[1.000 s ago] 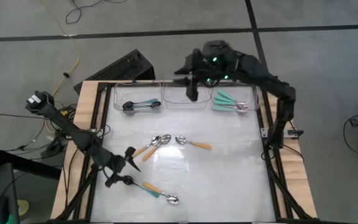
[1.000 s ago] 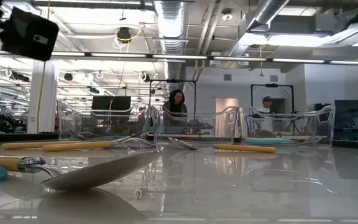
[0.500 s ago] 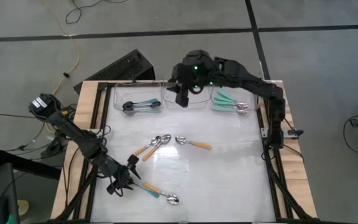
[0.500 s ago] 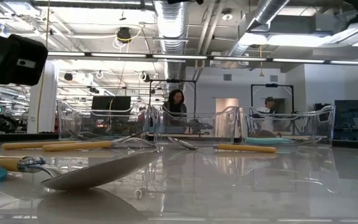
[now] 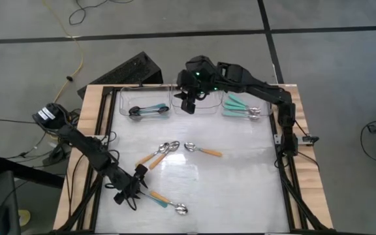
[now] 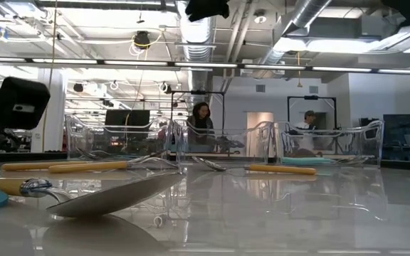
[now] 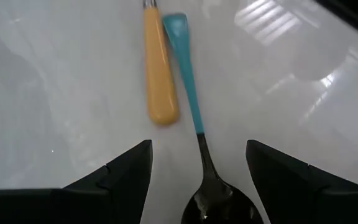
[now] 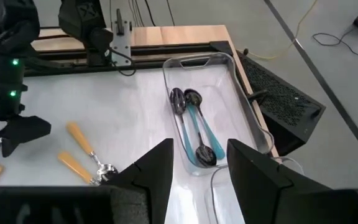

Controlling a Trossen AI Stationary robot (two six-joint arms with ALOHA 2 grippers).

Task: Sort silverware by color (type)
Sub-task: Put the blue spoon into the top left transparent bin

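Spoons at the lower left of the high view, one blue-handled [image 7: 191,93] and one orange-handled [image 7: 159,68], are now approached by the left claw [image 5: 128,191], lowered over them with jaws wide and empty. Pickup is judged next. Farther up, the right claw [image 5: 188,104] has been swung left over the middle tray [image 5: 194,111], partly open and seemingly empty; three other orange spoons [image 5: 175,150] remain on the surface [image 5: 240,183]. Tray contents are hard to make out in the low view.

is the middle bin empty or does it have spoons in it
Empty, as far as shown: the high view shows nothing in the middle bin, though the right gripper hides part of it.
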